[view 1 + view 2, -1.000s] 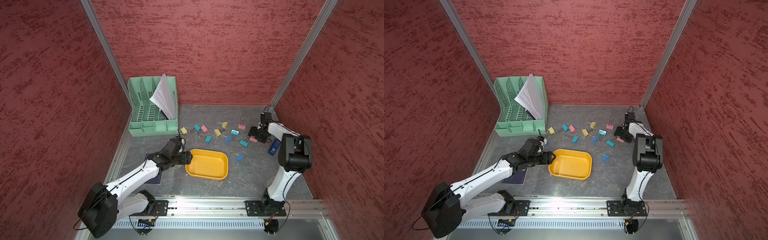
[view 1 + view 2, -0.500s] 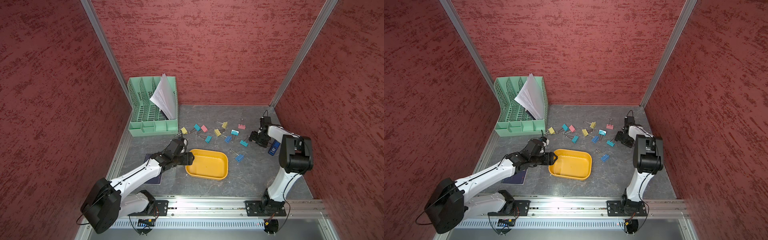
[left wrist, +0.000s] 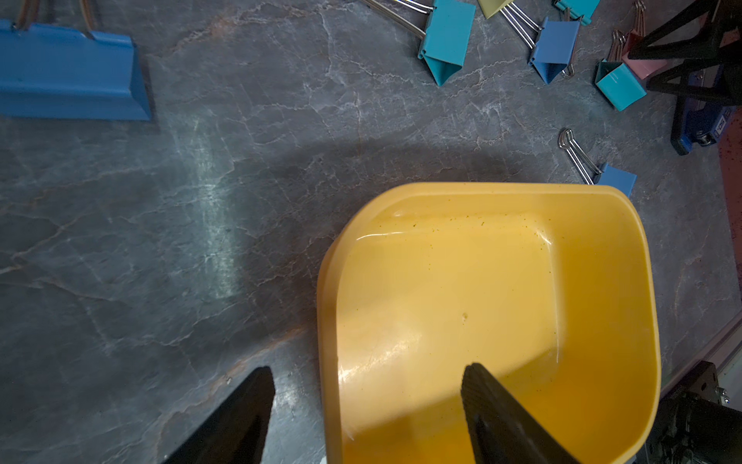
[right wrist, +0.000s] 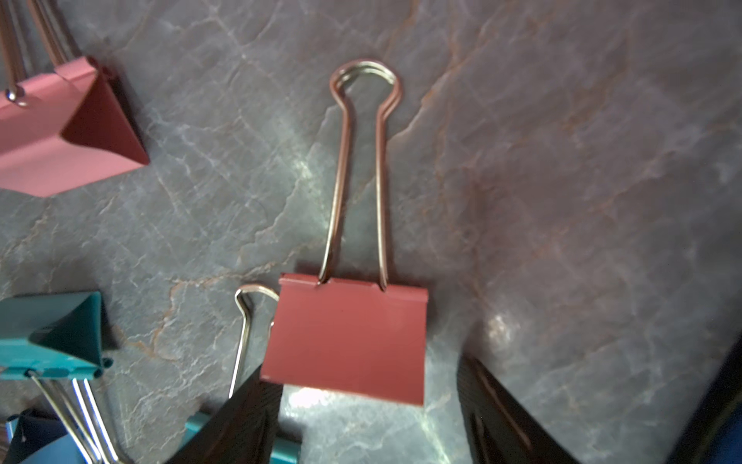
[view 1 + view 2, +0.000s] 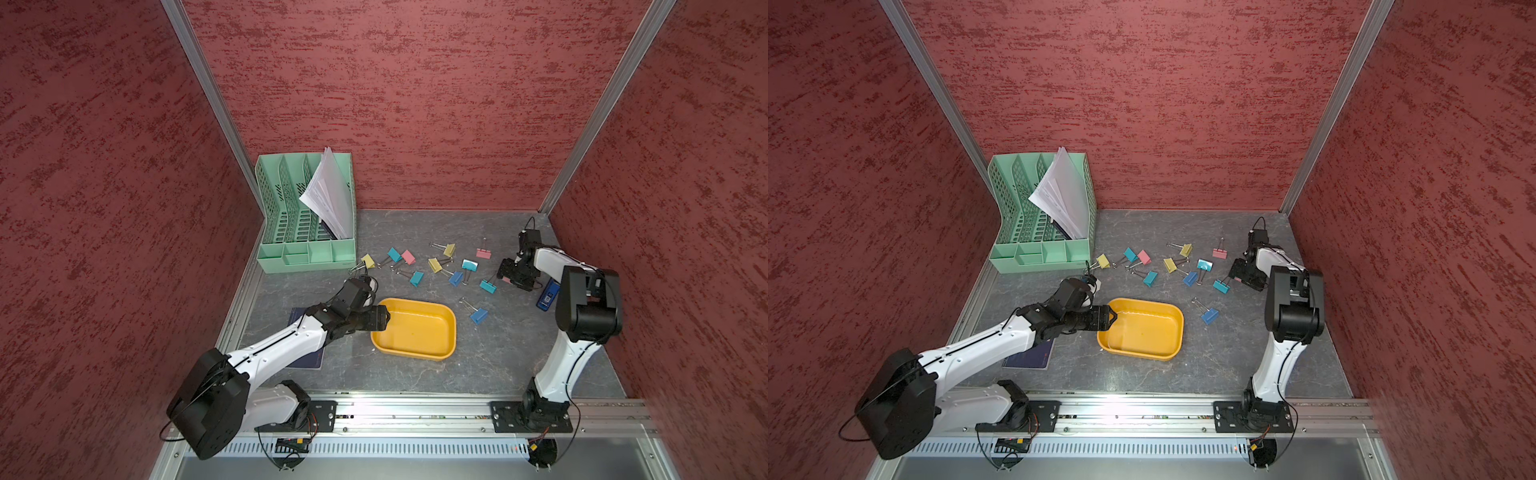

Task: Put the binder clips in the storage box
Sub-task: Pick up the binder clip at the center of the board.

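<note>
While the right gripper [image 4: 365,385] is spread astride the pink wedge-shaped metal binder clip [image 4: 345,329], the neighbouring silver wire handle [image 4: 245,333] could be pinched too.

The pink clip [image 4: 349,337] under the right end effector [image 5: 509,276] shows only as a sliver in both top views. The left arm [image 5: 984,345] hides most of the notebook [image 5: 1034,358]. The left wrist view's edge cuts off the storage box [image 3: 602,201].

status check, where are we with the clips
Left jaws open, astride storage box rim; box empty. Right jaws open around pink clip on table. Teal clip and blue stapler close beside it.
</note>
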Tool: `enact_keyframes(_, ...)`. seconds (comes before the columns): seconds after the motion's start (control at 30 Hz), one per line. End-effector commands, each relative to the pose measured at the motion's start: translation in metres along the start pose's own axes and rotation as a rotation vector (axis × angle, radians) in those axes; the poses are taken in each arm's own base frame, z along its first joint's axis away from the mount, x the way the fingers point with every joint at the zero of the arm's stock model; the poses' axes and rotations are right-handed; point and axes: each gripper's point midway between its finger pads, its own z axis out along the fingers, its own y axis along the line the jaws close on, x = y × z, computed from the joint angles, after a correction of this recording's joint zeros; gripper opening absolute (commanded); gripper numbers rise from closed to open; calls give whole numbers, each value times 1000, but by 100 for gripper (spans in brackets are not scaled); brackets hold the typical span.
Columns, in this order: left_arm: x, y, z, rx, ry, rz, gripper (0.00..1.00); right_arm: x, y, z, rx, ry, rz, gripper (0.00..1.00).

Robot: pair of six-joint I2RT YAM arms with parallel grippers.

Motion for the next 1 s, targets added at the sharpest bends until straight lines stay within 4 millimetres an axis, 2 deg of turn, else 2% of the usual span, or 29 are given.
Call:
enact_keyframes(0.0,2,-1,1,9,-2,21,78,-9,7,2,-7,-18,1,74)
enact_keyframes(0.37,3,1,1,3,0,22,78,-13,8,10,9,-14,2,75)
enact_keyframes(0.6,4,2,2,-3,2,24,78,-11,-2,13,57,-16,-6,67)
enact_keyframes(0.67,3,3,2,-6,0,24,78,-11,-4,11,68,-22,-6,61)
enact_keyframes(0.83,4,3,3,-8,1,24,78,-13,-5,0,71,-57,-12,56)
enact_keyframes(0.97,5,4,3,-9,3,24,78,-20,-1,-25,49,-120,-21,54)
